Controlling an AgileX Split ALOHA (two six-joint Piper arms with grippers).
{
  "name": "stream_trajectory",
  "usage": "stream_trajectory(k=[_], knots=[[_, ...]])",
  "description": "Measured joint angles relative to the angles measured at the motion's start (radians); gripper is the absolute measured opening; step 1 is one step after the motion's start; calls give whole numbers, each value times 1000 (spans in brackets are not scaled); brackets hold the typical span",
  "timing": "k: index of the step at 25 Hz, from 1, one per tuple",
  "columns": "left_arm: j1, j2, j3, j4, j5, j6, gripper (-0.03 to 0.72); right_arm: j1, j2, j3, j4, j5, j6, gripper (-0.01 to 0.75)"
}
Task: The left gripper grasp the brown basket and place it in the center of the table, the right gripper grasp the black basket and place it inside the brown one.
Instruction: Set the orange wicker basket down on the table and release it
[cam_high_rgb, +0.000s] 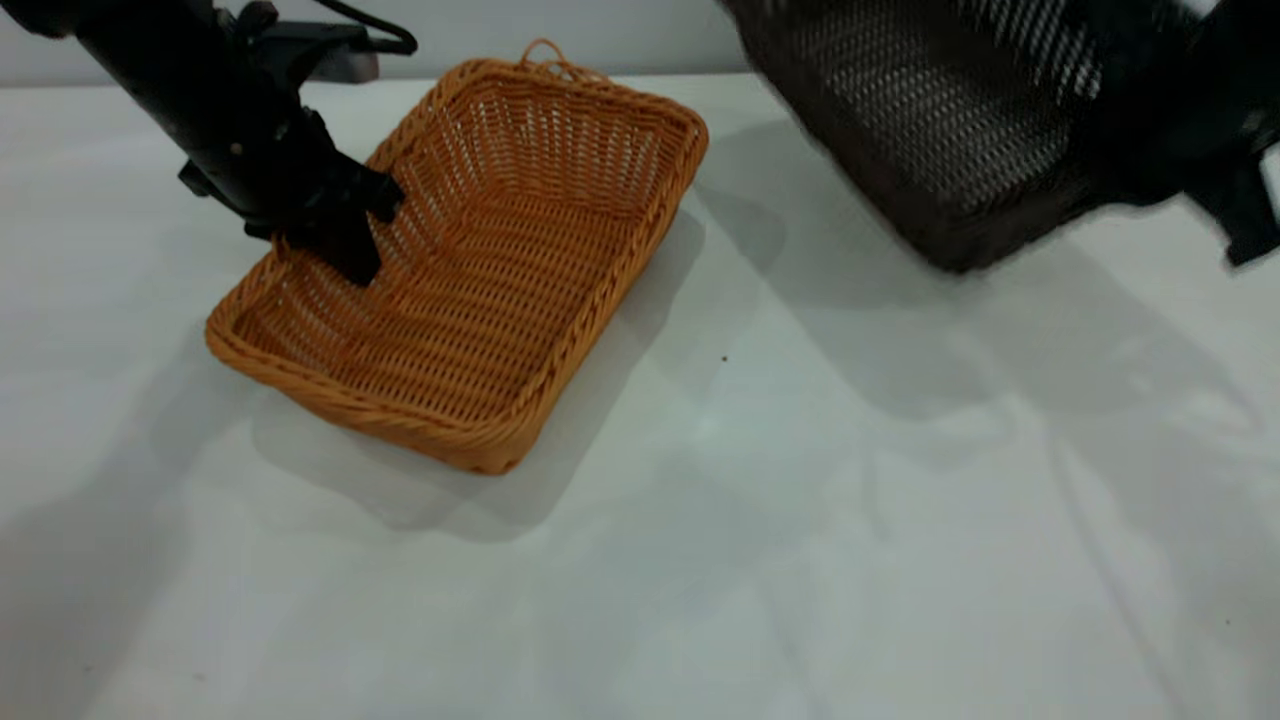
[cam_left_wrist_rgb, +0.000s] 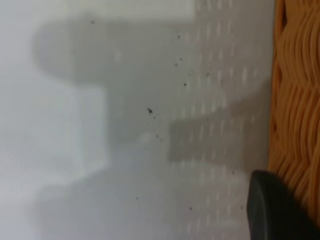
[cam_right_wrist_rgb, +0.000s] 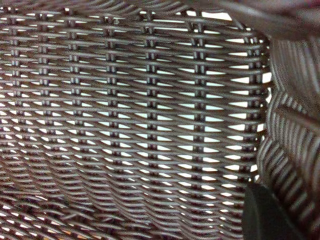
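Note:
The brown basket (cam_high_rgb: 500, 300) sits on the white table (cam_high_rgb: 800, 520) left of the middle, its long axis running diagonally. My left gripper (cam_high_rgb: 345, 245) is shut on its left long rim, one finger inside and one outside. In the left wrist view the outer finger (cam_left_wrist_rgb: 272, 210) lies against the orange wall (cam_left_wrist_rgb: 295, 100). The black basket (cam_high_rgb: 930, 120) hangs tilted in the air at the back right, clear of the table. My right gripper (cam_high_rgb: 1140, 150) is shut on its right rim. The right wrist view is filled with its dark weave (cam_right_wrist_rgb: 125, 125) beside one finger (cam_right_wrist_rgb: 265, 215).
A grey wall runs along the table's far edge (cam_high_rgb: 600, 40). Shadows of both arms and baskets fall across the tabletop (cam_left_wrist_rgb: 100, 125).

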Motion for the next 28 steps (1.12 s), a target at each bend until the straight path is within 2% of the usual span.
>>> stream_trajectory(k=[3,6,10,14,20,28], knots=[[-4,0,0,-7,3,101,76,-68,-6,-52,-90,145,-43,82],[-30,-1,0,-14,2,308,76,-111,-6,-110,-213,319,-46,82],[-93,-2,0,-34,-32,621,76,-129,-6,-206,-367,523,-46,82],[-180,-3,0,-51,-80,865,76,-129,-6,-335,-497,658,-14,82],[-278,-3,0,-43,-106,1038,76,-129,-6,-479,-678,705,90,82],[-288,-3,0,-51,-127,1050,76,-183,-6,-495,-776,733,161,82]])
